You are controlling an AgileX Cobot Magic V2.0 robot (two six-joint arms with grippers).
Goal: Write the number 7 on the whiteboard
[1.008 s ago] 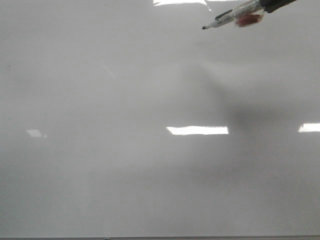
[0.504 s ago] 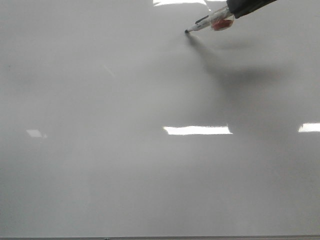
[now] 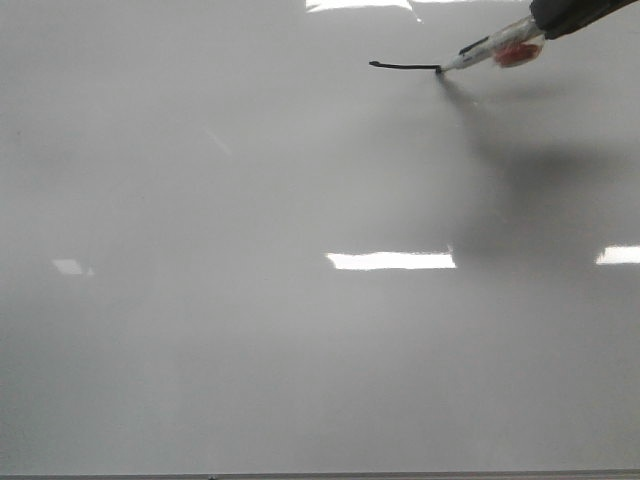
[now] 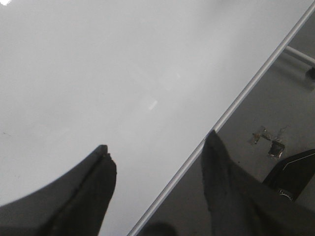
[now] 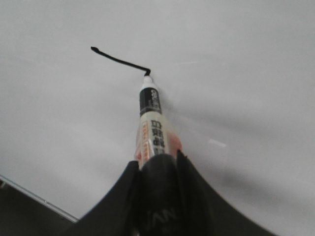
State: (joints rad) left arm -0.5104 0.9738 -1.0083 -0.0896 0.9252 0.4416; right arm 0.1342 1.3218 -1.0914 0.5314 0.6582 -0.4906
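The glossy pale grey whiteboard (image 3: pixel 250 350) fills the front view. A short black stroke (image 3: pixel 404 67), the top bar of the number 7, lies near the board's top, just right of centre; it also shows in the right wrist view (image 5: pixel 120 60). My right gripper (image 5: pixel 156 158) is shut on a marker (image 5: pixel 152 123) whose tip touches the stroke's right end. In the front view the marker (image 3: pixel 492 51) comes in from the top right under the dark gripper (image 3: pixel 575 12). My left gripper (image 4: pixel 156 147) is open and empty over the whiteboard's edge (image 4: pixel 231 108).
Bright rectangular glare patches (image 3: pixel 390 260) lie on the board. The board's thin dark near edge (image 3: pixel 320 476) runs along the bottom of the front view. Beside the board the left wrist view shows a dark surface with small debris (image 4: pixel 269 142).
The marker tip came down onto the board, then moved right, drawing a short black horizontal stroke. The marker's shadow moved right with it.
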